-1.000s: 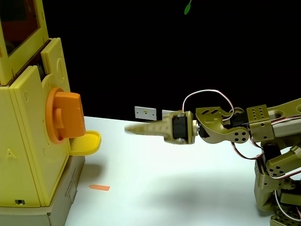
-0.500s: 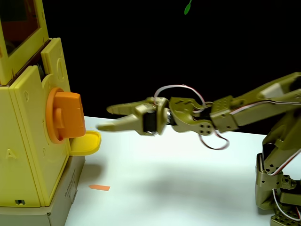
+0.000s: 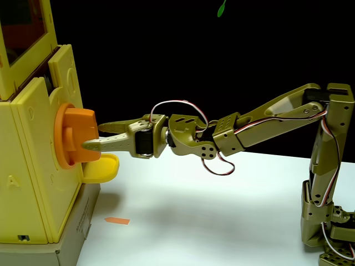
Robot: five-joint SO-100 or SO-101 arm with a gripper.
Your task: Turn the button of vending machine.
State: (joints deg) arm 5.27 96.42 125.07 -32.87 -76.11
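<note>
White table (image 3: pixel 222 194), orange button (image 3: pixel 75 136) bar upright, gripper (image 3: pixel 91 137) straddling it

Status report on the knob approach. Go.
Tool open, fingertips at the orange button, not clamped. Button on vending machine, bar upright. Nothing in the way.

The vending machine (image 3: pixel 33 166) is a tall pale yellow plastic toy box at the left edge of the fixed view, upright, with a dark orange-tinted window at its top; the button (image 3: pixel 75 136), a large orange knob with a round disc base and blocky bar, juts from its right face, bar roughly upright.
</note>
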